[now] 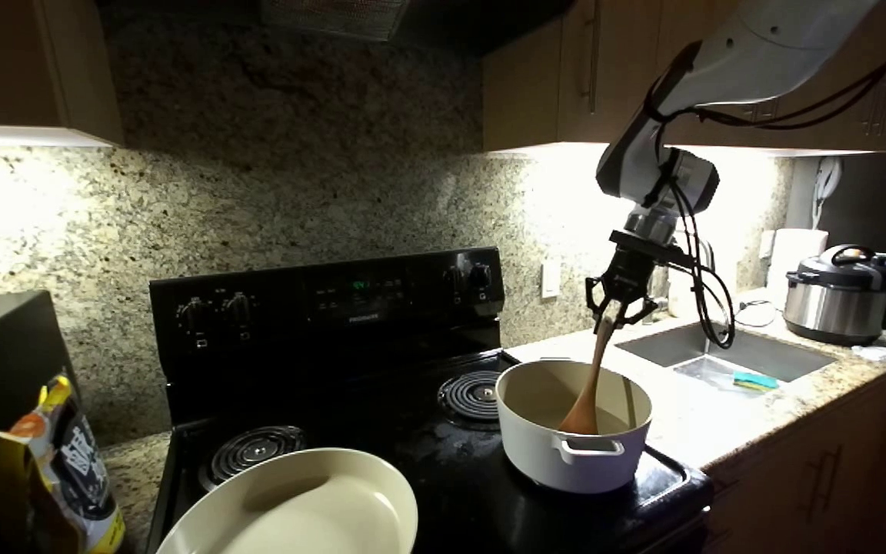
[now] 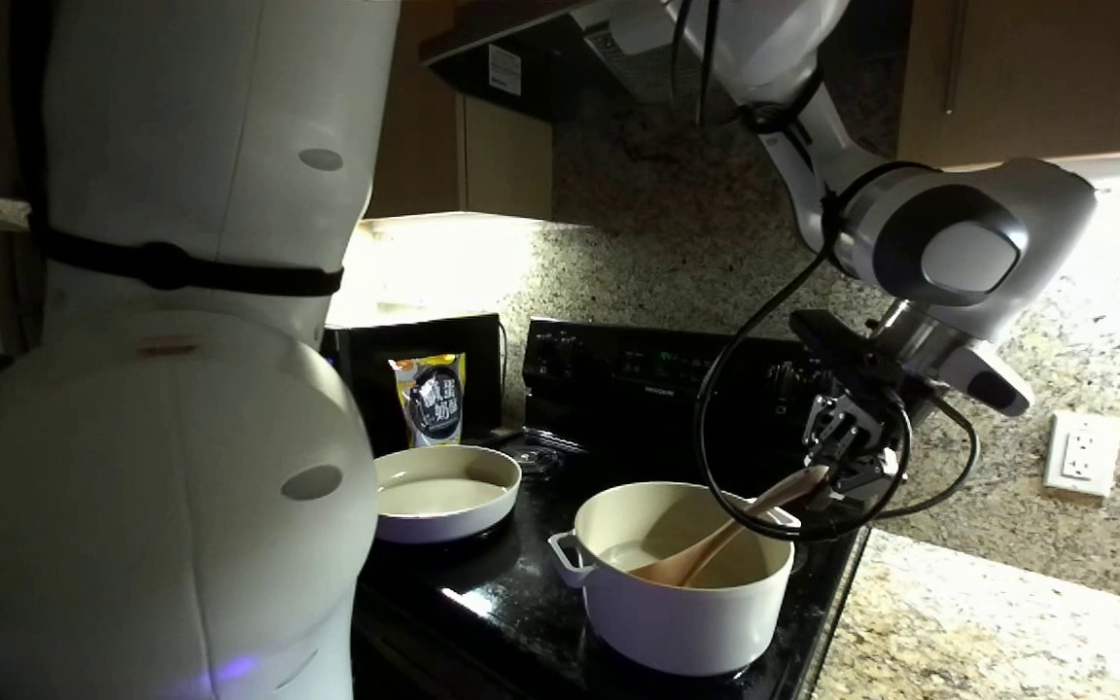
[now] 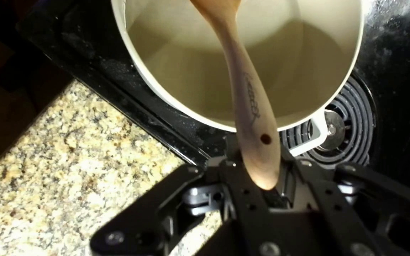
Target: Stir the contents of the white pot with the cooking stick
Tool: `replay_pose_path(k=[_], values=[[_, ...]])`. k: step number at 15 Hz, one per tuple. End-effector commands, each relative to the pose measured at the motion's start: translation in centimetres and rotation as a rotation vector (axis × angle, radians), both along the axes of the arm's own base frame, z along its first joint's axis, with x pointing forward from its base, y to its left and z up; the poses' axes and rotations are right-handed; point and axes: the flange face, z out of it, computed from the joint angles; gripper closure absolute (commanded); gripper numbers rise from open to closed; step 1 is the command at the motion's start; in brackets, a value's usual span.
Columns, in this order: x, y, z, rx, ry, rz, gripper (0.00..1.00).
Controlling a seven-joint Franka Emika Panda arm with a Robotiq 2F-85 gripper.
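Observation:
The white pot point(image 1: 524, 454) stands on the black stove, and it shows in an exterior view point(image 2: 682, 627) and in the wrist view point(image 3: 144, 73). Its inside looks pale cream to tan; I cannot make out distinct contents. The wooden cooking stick point(image 1: 583, 412) leans in the pot with its wide head low inside. Its tilted handle rises over the rim, seen also in an exterior view point(image 2: 686, 564) and the wrist view point(image 3: 246, 85). My gripper point(image 1: 607, 322), also in an exterior view point(image 2: 824, 476) and the wrist view point(image 3: 258, 153), is above the rim, shut on the handle end.
A wide shallow white pan point(image 1: 320, 512) sits on the stove beside the pot. Coil burners point(image 1: 481, 395) lie behind. A sink point(image 1: 758, 350) with a sponge point(image 1: 754, 381) and a steel cooker point(image 1: 835, 308) are on the counter. A snack bag point(image 2: 434, 399) stands behind the pan.

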Motion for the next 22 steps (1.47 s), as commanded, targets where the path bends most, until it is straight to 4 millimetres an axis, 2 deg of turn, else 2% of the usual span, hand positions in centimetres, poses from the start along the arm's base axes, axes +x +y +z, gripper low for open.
replay_pose_path(k=[1, 5, 11, 18, 22], values=[[-0.6, 2.4, 1.0, -0.085, -0.064, -0.081, 0.94], [0.1, 3.0, 1.0, -0.148, -0.088, -0.169, 0.94], [1.1, 2.6, 1.5, -0.201, -0.077, -0.244, 0.94], [0.0, 0.0, 3.3, -0.231, -0.108, -0.286, 0.94], [-1.2, -0.7, 2.8, -0.254, -0.090, -0.270, 0.94]])
